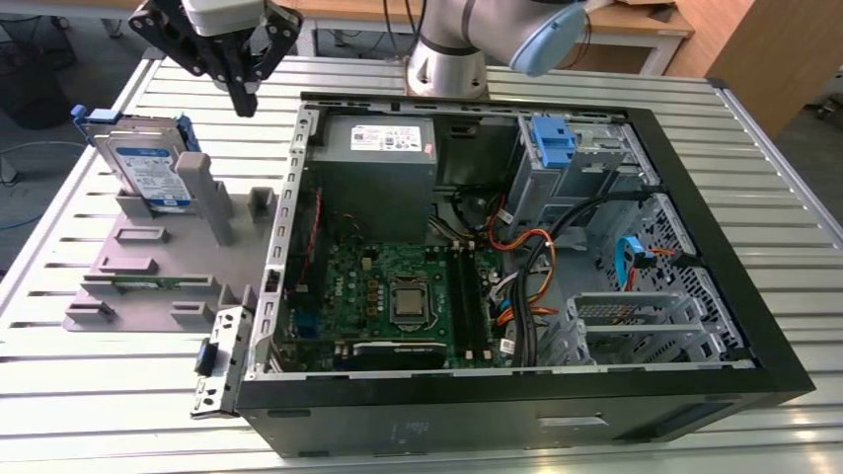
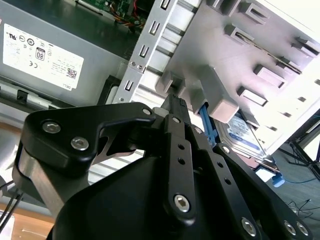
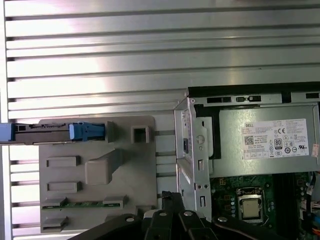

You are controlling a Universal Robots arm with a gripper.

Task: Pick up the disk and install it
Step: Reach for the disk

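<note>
Disk point(image 1: 148, 170) pickup isn't done yet. My gripper point(image 1: 245, 103) hangs empty above the bench point(image 1: 79, 395) with its fingers pinched together. Just beside and below it, the disk stands on edge in the grey stand point(image 1: 145, 281), near the bench's far corner, outside the open computer case point(image 1: 777, 375). I judge that grasping and installing both remain.

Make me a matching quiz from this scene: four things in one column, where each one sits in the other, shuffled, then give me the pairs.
1 disk
2 gripper
3 power supply
4 green circuit board

A lying flat on the floor of the case
B standing on edge in the grey stand
C in the air above the slatted table
D in a corner of the case, white sticker up

Pairs: 1-B; 2-C; 3-D; 4-A
</note>
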